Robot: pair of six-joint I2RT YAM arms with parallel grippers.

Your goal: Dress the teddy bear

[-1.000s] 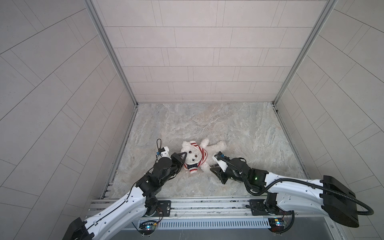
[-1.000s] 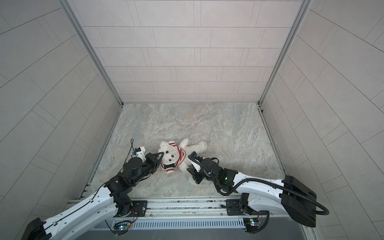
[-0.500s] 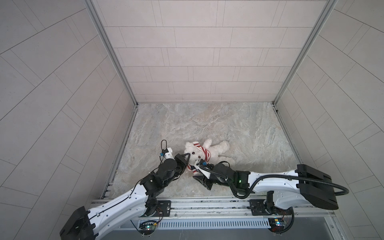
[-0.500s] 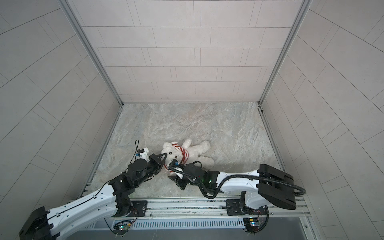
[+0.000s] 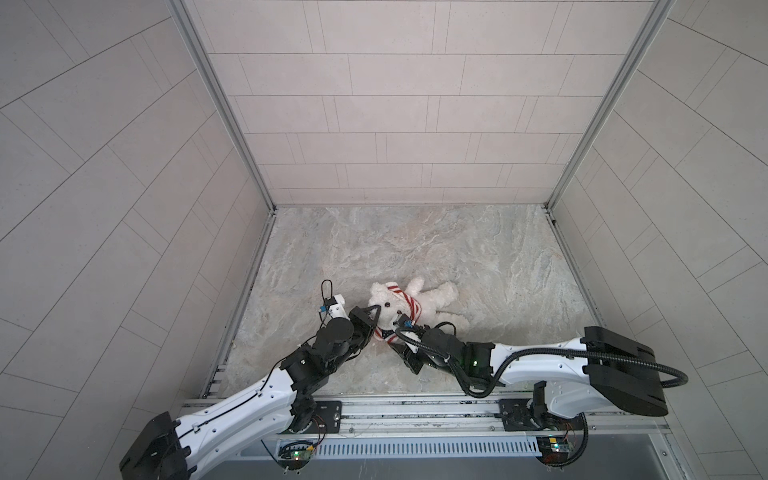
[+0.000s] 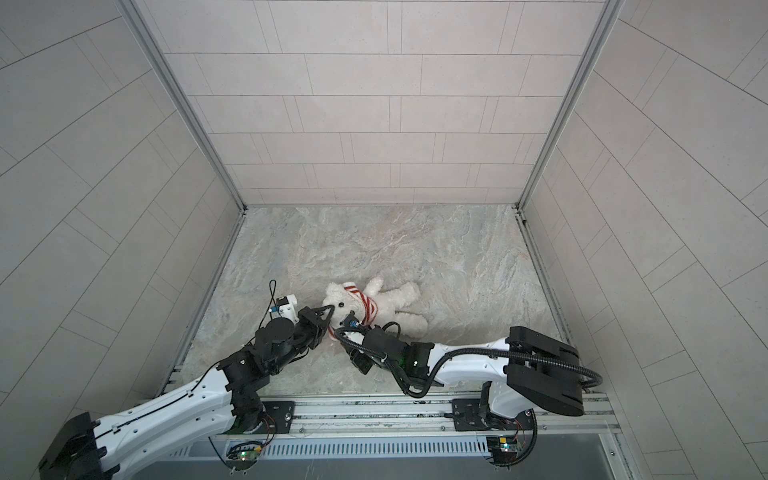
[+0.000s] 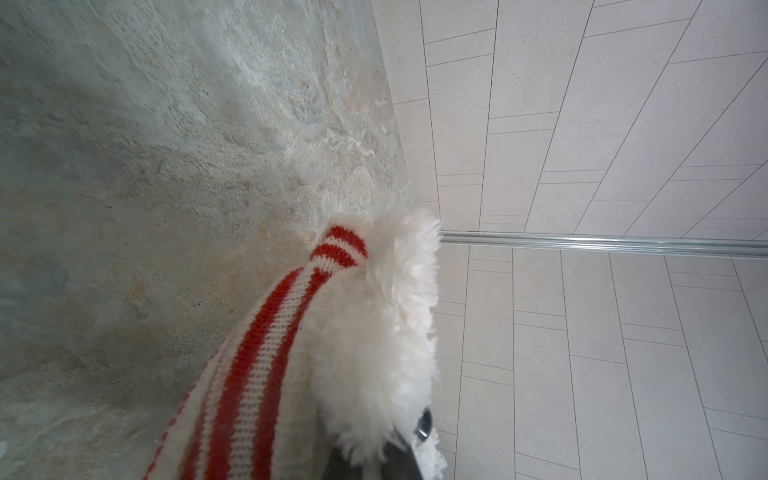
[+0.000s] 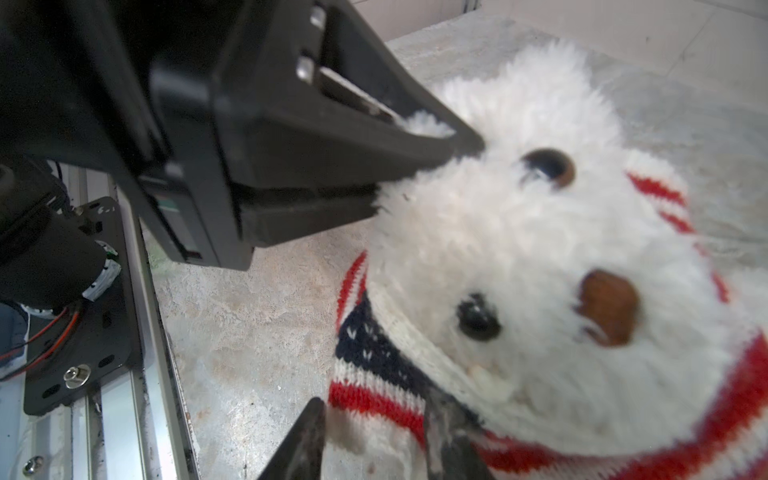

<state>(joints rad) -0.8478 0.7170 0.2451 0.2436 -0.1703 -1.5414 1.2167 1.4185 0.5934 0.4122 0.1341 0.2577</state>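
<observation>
**Table (image 5: 415,249) w/ teddy bear (image 5: 434,296) nr front, jaws at its head**

Bear is lying w/ head twd L arm (image 5: 249,399); R arm (image 5: 536,357) is reaching in opposite. Striped sweater (image 5: 411,306) is bunching round its neck. L jaws are pinching head fur, shut tight. R jaws are standing parted at side of head, sweater hem between them.

Bright, even light — teddy bear (image 8: 519,249) blurred close-up, edges bowed.
</observation>
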